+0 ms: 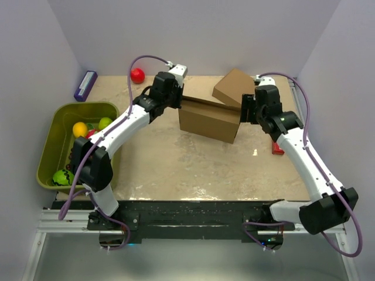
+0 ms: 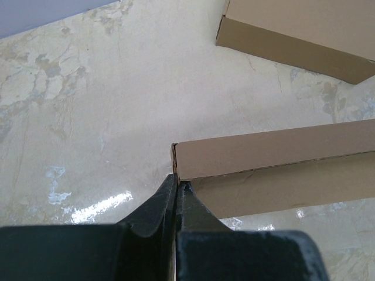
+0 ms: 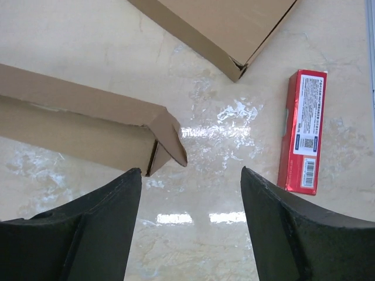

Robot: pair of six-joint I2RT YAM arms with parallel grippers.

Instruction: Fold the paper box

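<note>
The paper box [image 1: 209,120] is a partly formed brown carton standing mid-table. My left gripper [image 1: 177,98] is at its upper left corner. In the left wrist view the gripper [image 2: 176,180] is shut on the thin wall at the corner of the box [image 2: 275,155]. My right gripper [image 1: 244,109] is open just beyond the box's right end. In the right wrist view the gripper [image 3: 190,175] holds nothing, and a loose end flap [image 3: 170,137] of the box [image 3: 76,120] sticks out close to the left finger.
A second, fully formed brown carton [image 1: 234,86] lies just behind the box, and also shows in the wrist views [image 2: 304,29] [image 3: 222,23]. A red packet [image 1: 277,147] [image 3: 303,132] lies to the right. A green bin [image 1: 58,117] of balls, a red ball [image 1: 137,75] and a purple box [image 1: 85,85] are on the left.
</note>
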